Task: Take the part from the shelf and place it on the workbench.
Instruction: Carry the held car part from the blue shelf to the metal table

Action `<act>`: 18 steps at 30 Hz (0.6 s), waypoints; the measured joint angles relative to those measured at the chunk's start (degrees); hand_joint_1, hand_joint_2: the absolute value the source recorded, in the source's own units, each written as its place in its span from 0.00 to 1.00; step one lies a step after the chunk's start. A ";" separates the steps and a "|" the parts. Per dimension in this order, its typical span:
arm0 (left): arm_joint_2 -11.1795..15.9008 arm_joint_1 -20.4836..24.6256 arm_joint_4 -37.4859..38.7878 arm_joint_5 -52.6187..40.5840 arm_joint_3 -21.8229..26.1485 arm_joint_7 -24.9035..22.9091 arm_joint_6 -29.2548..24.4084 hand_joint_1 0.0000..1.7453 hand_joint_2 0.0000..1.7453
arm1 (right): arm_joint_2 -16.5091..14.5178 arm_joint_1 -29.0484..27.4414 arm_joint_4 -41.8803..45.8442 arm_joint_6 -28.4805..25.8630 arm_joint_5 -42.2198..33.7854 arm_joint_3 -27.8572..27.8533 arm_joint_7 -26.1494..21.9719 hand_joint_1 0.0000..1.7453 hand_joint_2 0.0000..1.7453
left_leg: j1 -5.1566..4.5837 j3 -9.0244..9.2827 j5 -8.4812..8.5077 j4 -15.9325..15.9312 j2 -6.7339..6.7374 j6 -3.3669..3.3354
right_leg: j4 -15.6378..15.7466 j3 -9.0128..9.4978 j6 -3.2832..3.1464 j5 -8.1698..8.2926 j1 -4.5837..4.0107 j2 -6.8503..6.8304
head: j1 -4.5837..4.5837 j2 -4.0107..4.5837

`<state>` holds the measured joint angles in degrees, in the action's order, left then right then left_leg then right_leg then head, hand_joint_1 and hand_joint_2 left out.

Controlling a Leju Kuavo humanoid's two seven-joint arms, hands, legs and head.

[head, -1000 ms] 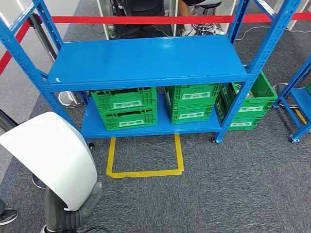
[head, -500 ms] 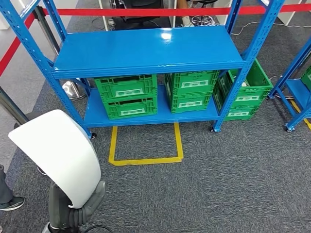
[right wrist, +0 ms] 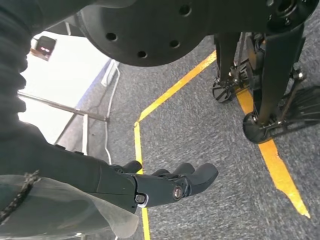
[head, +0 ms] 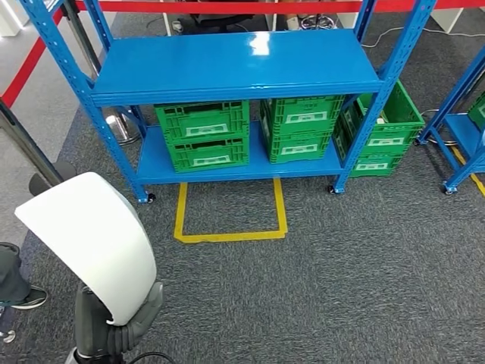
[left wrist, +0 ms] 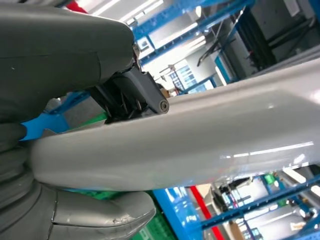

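Gripping a curved white panel (head: 92, 243), the robot's left hand (head: 120, 330) has its grey thumb and dark fingers (left wrist: 128, 97) pressed against opposite faces of the part near one end, so the panel rises up and away from the hand like a shell, low at the left of the head view. The right hand (right wrist: 166, 186) hangs over grey carpet (head: 355, 288) with its fingers stretched out, a little apart, and nothing between them. Beyond the carried part stands the blue shelf rack (head: 234, 64); green crates (head: 203, 136) sit on its lower level, and a yellow taped square (head: 232, 216) marks the floor just in front of it. The part is off the shelf and in hand, so the step in hand appears to be the carry toward the workbench, though no workbench can be made out from these views and its direction cannot be told. The next move calls for turning away from the rack while holding the panel steady, since the long white surface extends well beyond the grip and could swing or slip, then finding the bench surface before lowering it.
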<state>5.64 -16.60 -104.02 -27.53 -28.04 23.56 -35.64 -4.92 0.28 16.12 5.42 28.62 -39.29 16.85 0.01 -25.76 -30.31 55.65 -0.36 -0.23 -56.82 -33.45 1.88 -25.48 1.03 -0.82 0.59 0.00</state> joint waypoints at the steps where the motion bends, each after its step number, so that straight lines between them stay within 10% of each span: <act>1: -0.01 0.06 0.01 -0.01 0.02 0.00 0.11 1.00 1.00 | 0.00 -0.05 0.00 0.03 0.07 -0.06 0.00 0.00 1.00 | 0.02 -0.33 0.40 -0.31 0.15 -0.47 | -0.13 -0.35 0.35 -0.32 0.07 0.12 | 0.03 0.00; 6: -0.14 0.33 0.13 -0.01 0.11 -0.05 0.88 1.00 1.00 | -0.05 -0.24 0.01 0.16 0.52 -0.74 0.05 0.00 1.00 | -0.33 -3.55 2.65 -0.31 0.67 -2.24 | -13.51 -4.24 0.80 -10.84 0.12 0.65 | 0.47 0.00; 8: -0.15 0.36 0.24 0.10 0.14 -0.09 1.16 1.00 1.00 | -0.12 -0.31 0.03 0.37 0.71 -1.10 0.09 0.00 1.00 | -0.70 -5.26 3.51 0.33 0.82 -2.35 | -16.76 -3.57 0.76 -9.71 0.08 0.65 | 0.50 0.00; 10: -0.20 0.47 0.28 0.31 0.17 -0.08 1.45 1.00 1.00 | -0.14 -0.31 0.18 0.57 0.93 -1.48 0.09 0.00 1.00 | -0.88 -6.94 4.23 1.20 0.87 -2.24 | -12.34 0.63 0.39 -6.13 -0.03 0.63 | 0.52 0.00; 13: -0.36 0.73 0.30 0.56 0.22 0.08 1.84 1.00 1.00 | -0.20 -0.26 0.68 0.95 1.49 -2.16 0.08 0.00 1.00 | -1.08 -8.57 5.37 2.38 0.95 -1.63 | -0.96 8.29 -0.22 -6.73 -0.45 0.62 | 0.48 0.00; 16: -0.51 0.95 0.34 0.63 0.24 0.28 2.24 1.00 1.00 | -0.52 -0.41 1.01 1.27 2.05 -2.89 -0.03 0.00 1.00 | -0.96 -9.40 6.49 2.54 0.93 -0.80 | 1.41 8.23 -0.77 -6.75 -0.53 0.66 | 0.55 0.01; 18: -0.53 0.98 0.40 0.70 0.24 0.43 2.48 1.00 1.00 | -0.81 -0.53 1.28 1.40 2.53 -3.41 -0.03 0.00 1.00 | -0.79 -10.11 3.16 4.71 0.63 0.02 | 1.61 6.82 -1.63 -5.46 -0.23 0.47 | 0.48 0.01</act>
<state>5.11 -15.62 -103.62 -26.83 -27.81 23.99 -33.17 -5.73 -0.25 17.40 6.81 31.15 -42.70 16.82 -0.78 -35.88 -27.15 60.35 0.27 -0.21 -55.21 -26.64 0.25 -30.94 0.81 -0.34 1.07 0.01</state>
